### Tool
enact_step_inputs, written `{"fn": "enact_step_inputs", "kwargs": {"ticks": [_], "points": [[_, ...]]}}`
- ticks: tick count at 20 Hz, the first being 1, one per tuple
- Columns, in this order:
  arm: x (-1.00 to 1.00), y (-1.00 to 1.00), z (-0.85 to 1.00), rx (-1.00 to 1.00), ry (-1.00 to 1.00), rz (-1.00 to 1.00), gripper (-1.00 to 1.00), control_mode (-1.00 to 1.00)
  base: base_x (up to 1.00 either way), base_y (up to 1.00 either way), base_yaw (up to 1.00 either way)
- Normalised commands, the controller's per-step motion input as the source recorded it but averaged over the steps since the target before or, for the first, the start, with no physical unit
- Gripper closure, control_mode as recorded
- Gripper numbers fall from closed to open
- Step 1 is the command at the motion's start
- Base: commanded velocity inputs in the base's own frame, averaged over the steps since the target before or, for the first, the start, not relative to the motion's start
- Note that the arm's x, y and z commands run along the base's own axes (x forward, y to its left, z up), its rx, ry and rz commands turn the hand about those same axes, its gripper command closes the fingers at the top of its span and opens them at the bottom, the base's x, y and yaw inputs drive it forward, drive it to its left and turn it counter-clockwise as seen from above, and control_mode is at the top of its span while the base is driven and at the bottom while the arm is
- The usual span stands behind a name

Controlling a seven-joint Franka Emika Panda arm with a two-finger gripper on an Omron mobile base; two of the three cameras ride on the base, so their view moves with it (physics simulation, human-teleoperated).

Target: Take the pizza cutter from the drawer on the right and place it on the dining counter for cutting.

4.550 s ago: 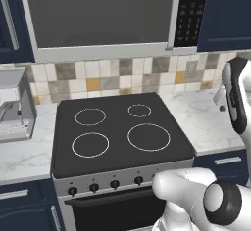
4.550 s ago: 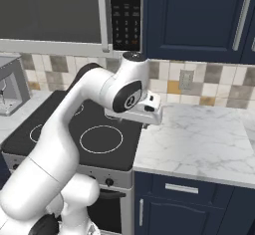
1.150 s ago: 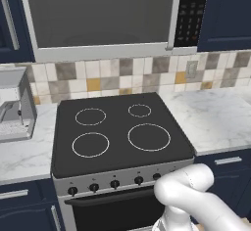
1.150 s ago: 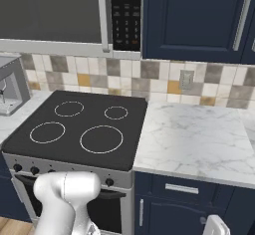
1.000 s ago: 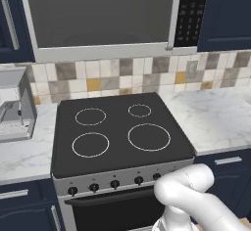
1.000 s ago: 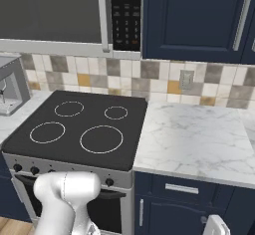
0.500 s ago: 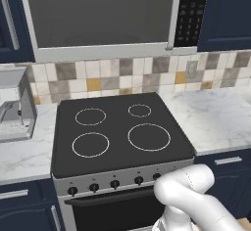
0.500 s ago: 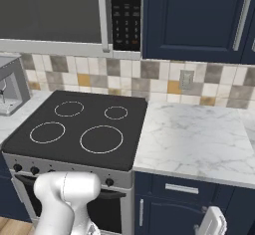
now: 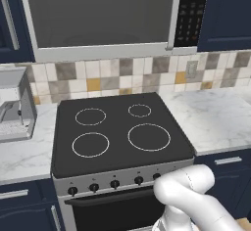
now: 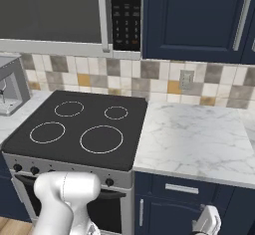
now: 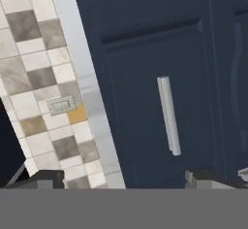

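Note:
The drawer point(image 10: 184, 188) is a shallow navy front with a short silver bar handle, under the marble worktop to the right of the stove, and it is shut. Its handle point(image 9: 228, 160) also appears at the right edge of the left base view. In the rolled hand view the handle point(image 11: 169, 115) stands upright on the navy panel. My gripper point(image 11: 125, 179) is open, its two dark fingertips point(image 11: 46, 177) spread wide and short of the panel. The white hand point(image 10: 205, 223) hangs low in front of the cabinets beneath the drawer. The pizza cutter is hidden. The dining counter is out of view.
A black stove point(image 10: 82, 129) with oven knobs point(image 9: 114, 184) sits left of the marble worktop point(image 10: 199, 139). A microwave point(image 9: 103, 14) and navy wall cabinets point(image 10: 199, 15) hang above. A coffee machine point(image 9: 12, 107) stands at far left. My white arm point(image 10: 67, 199) rises before the oven.
Over the last second the hand has risen slightly into the bottom right of the right base view. Several seconds ago the arm was raised over the worktop; now it is swung down low.

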Motion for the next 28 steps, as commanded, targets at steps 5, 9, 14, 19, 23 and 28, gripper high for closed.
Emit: {"fn": "enact_step_inputs", "kwargs": {"ticks": [5,9,14,19,23,28], "points": [[0.01,0.0,-0.12,0.0,0.0,-0.07,-1.0,-1.0,0.0,0.0,0.0],[0.08,0.04,-0.12,0.0,-0.02,-0.06,-1.0,-1.0,0.0,0.0,0.0],[0.09,0.11,-0.04,-0.01,-0.01,-0.04,-1.0,-1.0,0.0,0.0,0.0],[0.11,0.12,-0.03,-0.03,0.0,-0.03,-1.0,-1.0,0.0,0.0,0.0],[0.14,0.08,-0.06,-0.02,0.0,-0.01,-1.0,-1.0,0.0,0.0,0.0],[0.13,0.01,-0.11,-0.02,0.0,0.0,-1.0,-1.0,0.0,0.0,0.0]]}}
